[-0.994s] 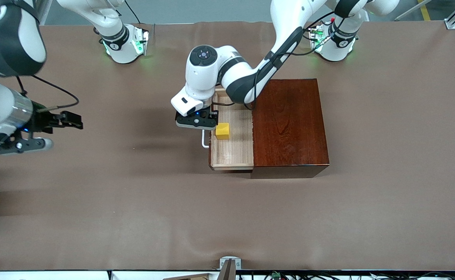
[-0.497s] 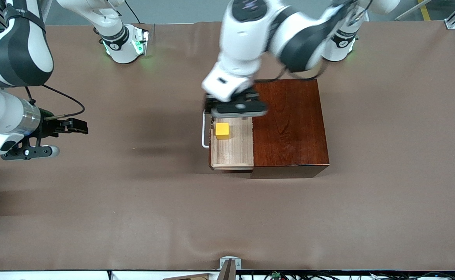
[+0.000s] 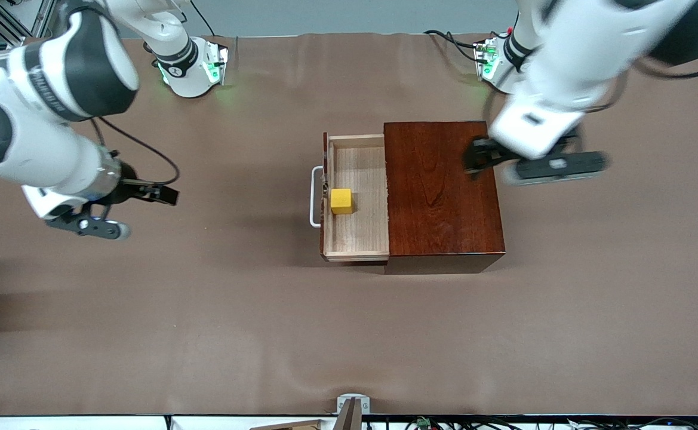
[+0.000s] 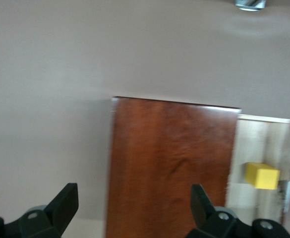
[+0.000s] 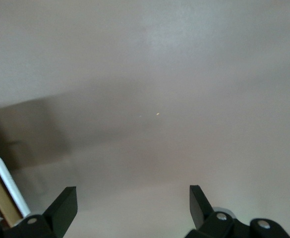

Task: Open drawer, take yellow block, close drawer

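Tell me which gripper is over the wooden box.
The left gripper, jaws open, over the box's edge; the right gripper is over bare table.

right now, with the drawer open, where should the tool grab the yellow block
Grip the yellow block across two opposite flat faces, coming straight down from above. It sits upright on the floor of the open drawer, near the front panel by the white handle. The tray walls block a sideways approach. Pinching the faces toward and away from the front camera probably leaves more finger room.
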